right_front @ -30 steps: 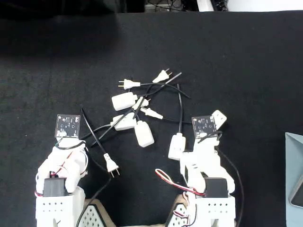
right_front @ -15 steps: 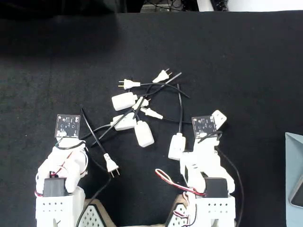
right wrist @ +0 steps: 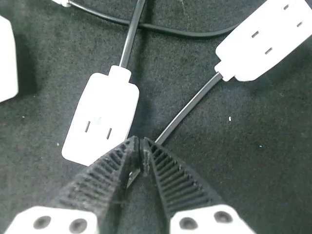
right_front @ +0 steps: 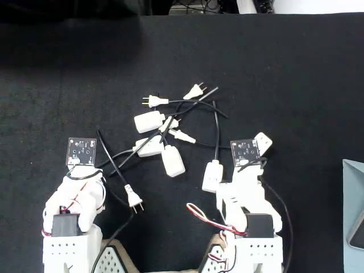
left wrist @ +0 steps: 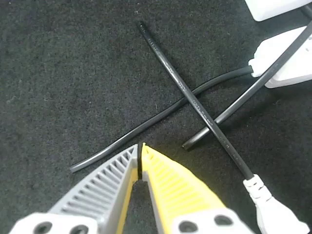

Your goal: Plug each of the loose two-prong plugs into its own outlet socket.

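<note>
Several white two-prong plugs on black cords lie tangled mid-table: one plug (right_front: 153, 101), another (right_front: 194, 91), a third (right_front: 182, 136). A loose plug (right_front: 134, 199) lies beside the left arm (right_front: 74, 196). White outlet sockets sit among them, one (right_front: 149, 121) at the back and one (right_front: 173, 161) nearer. My left gripper (left wrist: 141, 147) is shut and empty above crossed black cords (left wrist: 195, 105), with a plug (left wrist: 267, 210) beside it. My right gripper (right wrist: 140, 144) is shut and empty, its tips just short of a socket (right wrist: 100, 124); another socket (right wrist: 261, 39) lies farther out.
The black table (right_front: 296, 74) is bare at the back and far left. A grey-blue object (right_front: 354, 210) sits at the right edge. The right arm (right_front: 247, 199) stands close to a socket (right_front: 212, 175); red and white wires loop at its base.
</note>
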Tool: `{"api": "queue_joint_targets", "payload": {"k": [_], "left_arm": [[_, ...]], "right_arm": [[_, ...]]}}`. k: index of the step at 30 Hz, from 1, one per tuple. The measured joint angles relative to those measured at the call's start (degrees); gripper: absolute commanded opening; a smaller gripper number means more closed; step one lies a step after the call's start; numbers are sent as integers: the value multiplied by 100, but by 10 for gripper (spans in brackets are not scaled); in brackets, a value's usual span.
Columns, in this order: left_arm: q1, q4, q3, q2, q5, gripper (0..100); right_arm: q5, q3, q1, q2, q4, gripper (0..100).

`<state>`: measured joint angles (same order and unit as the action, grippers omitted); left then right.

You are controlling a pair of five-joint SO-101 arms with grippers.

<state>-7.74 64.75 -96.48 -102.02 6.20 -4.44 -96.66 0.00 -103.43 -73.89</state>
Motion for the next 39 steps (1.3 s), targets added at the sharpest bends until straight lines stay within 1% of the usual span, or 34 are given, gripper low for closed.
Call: {"api": "queue_joint_targets", "payload": {"k": [28,32,33,39], "left_arm": [[18,0,0,0,0,32],[70,-9,211,-9,-9,31],[114,-44,299,-9,0,30],[114,-826,396,-9,0,30]], "right_arm": [[26,0,0,0,0,14],[26,0,0,0,0,15],[26,0,0,0,0,15],[26,0,0,0,0,14]]}}
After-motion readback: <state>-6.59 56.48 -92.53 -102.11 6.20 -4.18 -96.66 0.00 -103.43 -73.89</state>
